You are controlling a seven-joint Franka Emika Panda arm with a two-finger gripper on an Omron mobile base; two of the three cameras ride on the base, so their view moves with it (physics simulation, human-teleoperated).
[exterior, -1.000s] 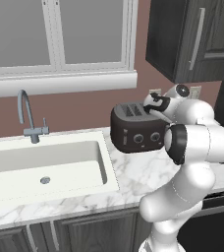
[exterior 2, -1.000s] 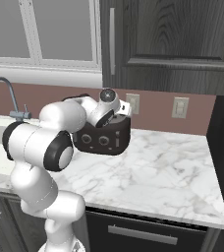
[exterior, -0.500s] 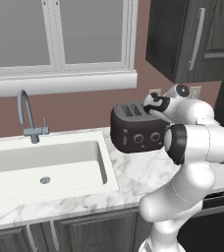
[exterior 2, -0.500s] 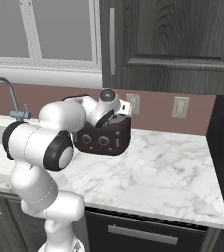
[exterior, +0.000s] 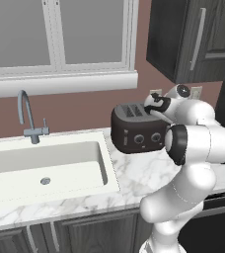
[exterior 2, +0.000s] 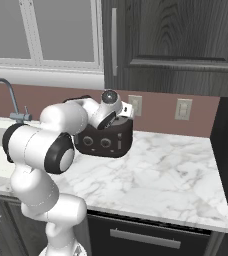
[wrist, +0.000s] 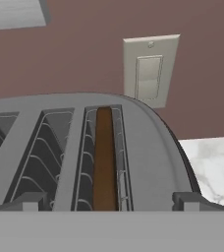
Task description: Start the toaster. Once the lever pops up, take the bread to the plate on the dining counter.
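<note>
While the bread is sitting edge-up inside the slot nearest the toaster's curved end, only its brown top edge is showing between the wire guides. The toaster is standing on the marble worktop, close to the reddish-brown back wall, with its two round knobs facing the room. In the hand view the other slots beside the bread are looking empty.

The gripper is hanging just above the toaster's top, and its two dark fingertips are standing wide apart, one on each side of the bread's slot. Nothing is being held between them, and they are not touching the bread. In the left base view the hand is reaching over the toaster's right end.

A pale wall switch plate is sitting on the wall just behind the toaster. To the left of the toaster, the white sink with its grey tap is lying in the same worktop, under the window. Dark cabinets are hanging above the worktop.
</note>
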